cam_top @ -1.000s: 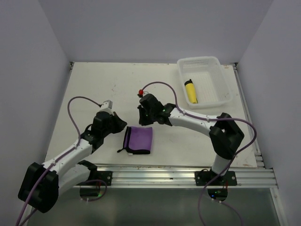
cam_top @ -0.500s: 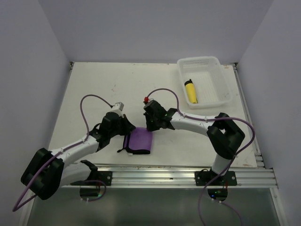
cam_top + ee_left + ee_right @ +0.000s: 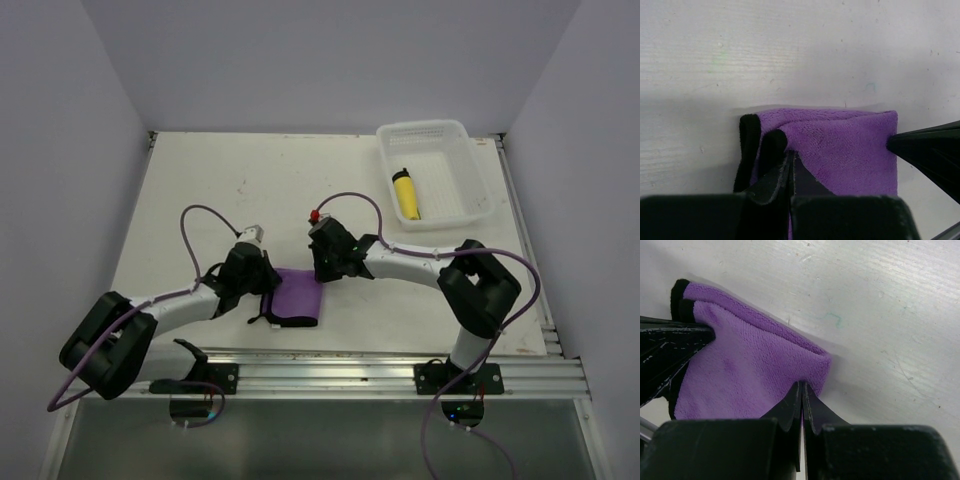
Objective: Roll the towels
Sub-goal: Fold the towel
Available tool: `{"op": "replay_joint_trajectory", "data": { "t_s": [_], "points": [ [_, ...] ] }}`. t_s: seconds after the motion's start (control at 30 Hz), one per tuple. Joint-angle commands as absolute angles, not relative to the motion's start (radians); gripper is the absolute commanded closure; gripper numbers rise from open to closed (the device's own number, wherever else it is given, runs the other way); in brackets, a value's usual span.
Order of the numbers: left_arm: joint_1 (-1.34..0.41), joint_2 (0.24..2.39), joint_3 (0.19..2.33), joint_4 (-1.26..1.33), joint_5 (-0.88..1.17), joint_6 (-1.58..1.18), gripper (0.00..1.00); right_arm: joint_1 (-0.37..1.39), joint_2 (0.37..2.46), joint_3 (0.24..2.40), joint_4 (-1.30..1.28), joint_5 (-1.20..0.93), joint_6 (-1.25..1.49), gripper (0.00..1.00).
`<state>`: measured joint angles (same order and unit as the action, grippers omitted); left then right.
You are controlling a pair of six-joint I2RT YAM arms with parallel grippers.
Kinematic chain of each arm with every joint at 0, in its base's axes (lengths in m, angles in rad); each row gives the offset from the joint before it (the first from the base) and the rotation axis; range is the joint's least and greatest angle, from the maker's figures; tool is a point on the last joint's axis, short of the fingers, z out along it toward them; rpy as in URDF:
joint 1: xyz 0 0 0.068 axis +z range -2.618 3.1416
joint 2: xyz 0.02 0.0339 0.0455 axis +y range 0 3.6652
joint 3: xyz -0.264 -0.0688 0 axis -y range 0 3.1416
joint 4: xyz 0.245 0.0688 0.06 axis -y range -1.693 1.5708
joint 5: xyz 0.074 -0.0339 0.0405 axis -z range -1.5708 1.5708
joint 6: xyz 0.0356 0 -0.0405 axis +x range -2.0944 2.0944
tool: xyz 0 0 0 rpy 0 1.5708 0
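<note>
In the top view, the purple towel (image 3: pixel 298 298) lay flat on the counter (image 3: pixel 220 190), close to its near edge and a little left of the middle. The left gripper (image 3: pixel 264 287) stood at the towel's far-left corner and the right gripper (image 3: pixel 322 272) at its far-right corner. The far edge of the cloth therefore ran straight from 1 gripper to the other, and both arms were about equally near to it. The yellow towel (image 3: pixel 405 196), already a tight roll, lay inside the white perforated basket (image 3: pixel 474 180) at the far-right corner.

In the left wrist view, the left gripper (image 3: pixel 791 159) was fully closed. Its tips seemed to pinch the soft, fleecy cloth just beside the black edging (image 3: pixel 748 145), which bulged up there. One of the fingers (image 3: pixel 935 150) of the right gripper touched the opposite corner.

In the right wrist view, the right gripper (image 3: pixel 802 390) was also closed, and its tips appeared to bite the rounded, folded edge of the purple towel (image 3: pixel 745 365). I judge that the roll must start from this far edge and turn toward the near edge of the counter, with both corners moving together.
</note>
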<state>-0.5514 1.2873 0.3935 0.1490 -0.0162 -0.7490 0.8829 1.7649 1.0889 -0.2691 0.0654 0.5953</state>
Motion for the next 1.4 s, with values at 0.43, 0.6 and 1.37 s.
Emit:
{"op": "replay_joint_trajectory", "data": {
  "t_s": [0.43, 0.6, 1.37],
  "points": [
    [-0.555, 1.232, 0.345, 0.170, -0.077, -0.776, 1.00, 0.882, 1.666, 1.103, -0.285, 0.092, 0.584, 0.94],
    [-0.555, 1.227, 0.345, 0.173, -0.075, -0.776, 1.00, 0.919, 1.655, 1.123, -0.295, 0.097, 0.574, 0.94],
    [-0.555, 1.221, 0.357, 0.156, -0.084, -0.773, 1.00, 1.026, 1.718, 1.018, -0.281, 0.120, 0.617, 0.90]
  ]
}}
